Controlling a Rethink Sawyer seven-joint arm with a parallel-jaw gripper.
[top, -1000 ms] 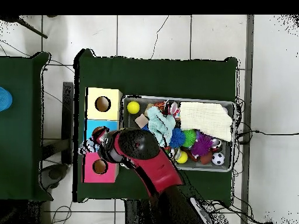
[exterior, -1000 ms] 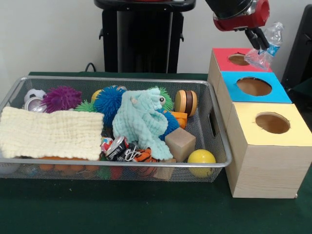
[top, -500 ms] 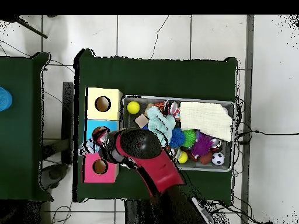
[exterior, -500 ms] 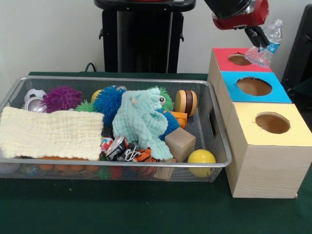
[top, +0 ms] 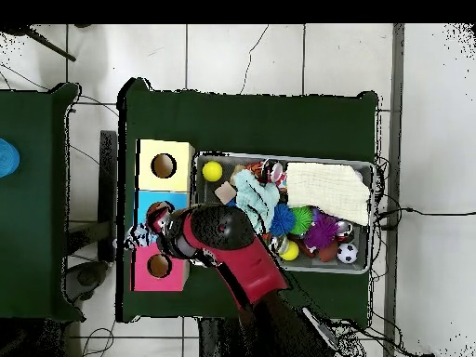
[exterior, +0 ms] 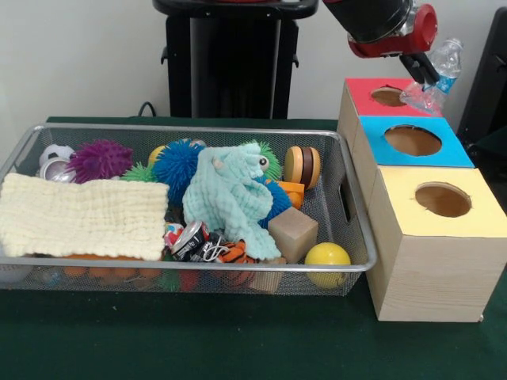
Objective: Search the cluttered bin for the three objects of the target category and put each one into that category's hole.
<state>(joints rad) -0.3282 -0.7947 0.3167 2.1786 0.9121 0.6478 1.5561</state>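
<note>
My gripper (exterior: 421, 71) hangs above the red-topped box (exterior: 372, 96) at the far right and is shut on a crumpled clear plastic bottle (exterior: 436, 77) with a blue label. The bottle dangles over the right rim of the red box's hole (exterior: 388, 96). A blue-topped box (exterior: 413, 141) and a yellow-topped box (exterior: 440, 199) stand in line in front of it, each with its own hole. In the overhead view the arm's head (top: 212, 232) covers the gripper, and the bottle (top: 130, 241) shows only as pale bits beside the red box (top: 158, 267).
A wire mesh bin (exterior: 198, 127) left of the boxes holds a teal plush (exterior: 230, 198), a cream cloth (exterior: 79, 214), purple (exterior: 99, 158) and blue (exterior: 176, 165) spiky balls, a yellow ball (exterior: 327, 257), a wooden block (exterior: 293, 233), a burger toy (exterior: 303, 165) and a crushed can (exterior: 190, 237).
The arm has hardly moved in the front view, still holding the bottle. Nothing in the bin has moved.
</note>
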